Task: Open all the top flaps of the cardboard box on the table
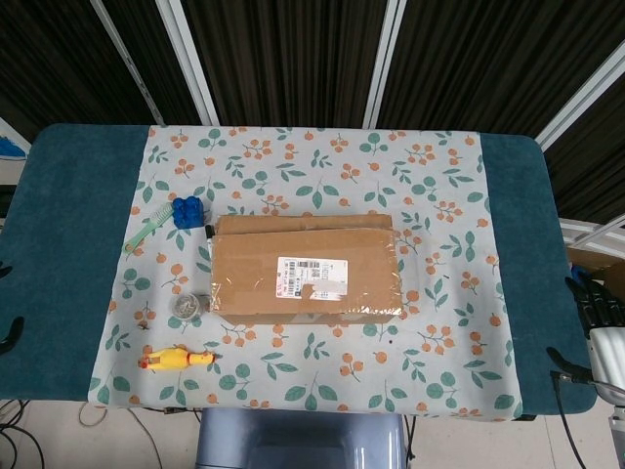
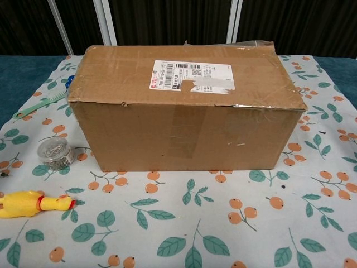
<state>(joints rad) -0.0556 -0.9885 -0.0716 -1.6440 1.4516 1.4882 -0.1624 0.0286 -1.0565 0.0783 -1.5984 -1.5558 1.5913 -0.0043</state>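
The cardboard box [image 1: 307, 266] sits in the middle of the table with its top flaps lying flat and taped shut; a white shipping label [image 2: 191, 76] is on top. In the chest view the box [image 2: 184, 131] fills the centre, and no hand is near it. My right hand [image 1: 594, 305] hangs off the table's right edge, far from the box, its dark fingers apart and holding nothing. A dark sliver [image 1: 3, 267] at the left edge may be my left hand; too little shows to tell how it is held.
Left of the box lie a green brush [image 1: 148, 233], a blue toy block [image 1: 186, 210], a small round tin [image 2: 54, 153] and a yellow rubber chicken [image 2: 34, 202]. A floral cloth [image 1: 322, 366] covers the teal table [image 1: 68, 244].
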